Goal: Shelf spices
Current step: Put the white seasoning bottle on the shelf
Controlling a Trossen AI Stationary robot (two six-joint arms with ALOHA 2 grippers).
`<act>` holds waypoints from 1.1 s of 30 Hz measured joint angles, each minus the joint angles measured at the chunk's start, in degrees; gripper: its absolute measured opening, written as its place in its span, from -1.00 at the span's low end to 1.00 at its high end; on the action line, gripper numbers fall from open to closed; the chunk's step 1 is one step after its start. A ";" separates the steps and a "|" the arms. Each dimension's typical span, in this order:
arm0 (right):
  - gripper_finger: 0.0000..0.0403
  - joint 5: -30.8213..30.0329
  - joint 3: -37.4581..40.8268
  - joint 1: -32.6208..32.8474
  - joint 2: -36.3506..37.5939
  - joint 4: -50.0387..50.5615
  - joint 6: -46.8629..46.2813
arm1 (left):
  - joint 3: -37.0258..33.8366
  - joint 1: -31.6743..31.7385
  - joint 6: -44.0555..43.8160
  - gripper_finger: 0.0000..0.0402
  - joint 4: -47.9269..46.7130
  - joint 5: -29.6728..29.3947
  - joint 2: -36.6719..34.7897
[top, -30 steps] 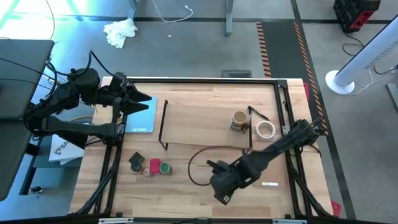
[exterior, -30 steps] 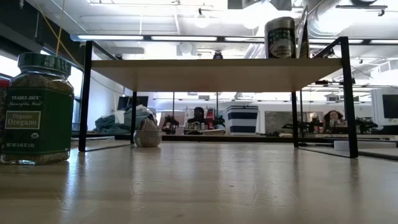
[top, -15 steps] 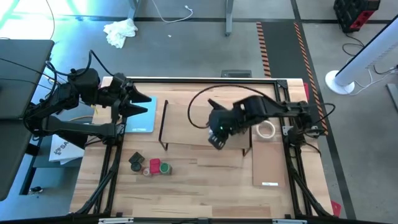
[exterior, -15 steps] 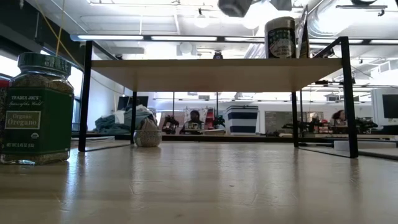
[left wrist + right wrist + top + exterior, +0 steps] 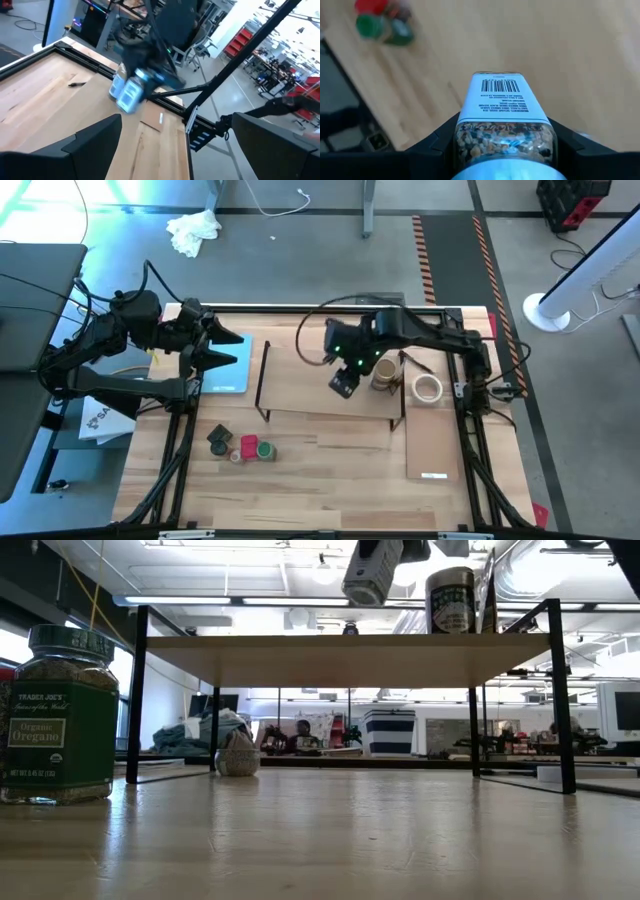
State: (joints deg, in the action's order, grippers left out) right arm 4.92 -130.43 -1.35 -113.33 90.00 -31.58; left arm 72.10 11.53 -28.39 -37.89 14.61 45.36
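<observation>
The right gripper's fingers [image 5: 440, 142] clench a spice jar [image 5: 506, 120] tilted over the shelf [image 5: 330, 380], base angled downward.

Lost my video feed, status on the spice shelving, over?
Right gripper shut on spice jar, above the shelf. Left gripper open, idle at table's left edge. One jar already shelved nearby.

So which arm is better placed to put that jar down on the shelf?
The right one. Its pincer already grips the jar above the shelf, beside the jar standing there. The left pincer waits open and empty off to the side.
</observation>
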 joint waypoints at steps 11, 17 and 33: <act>-0.10 2.00 0.02 1.19 -5.20 0.00 0.00 | 0.00 -0.02 -2.30 0.87 0.50 -6.27 0.00; -0.10 1.74 0.02 0.68 -5.48 0.02 0.06 | 0.00 -0.01 -2.90 0.87 0.50 -6.42 0.00; 0.59 0.78 0.00 0.14 -5.43 -0.01 -1.91 | 0.00 0.00 -1.44 0.87 0.42 -6.42 0.00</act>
State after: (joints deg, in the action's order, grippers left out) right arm 5.70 -130.43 -1.21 -118.76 89.99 -33.49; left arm 72.10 11.53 -29.83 -37.47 8.19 45.36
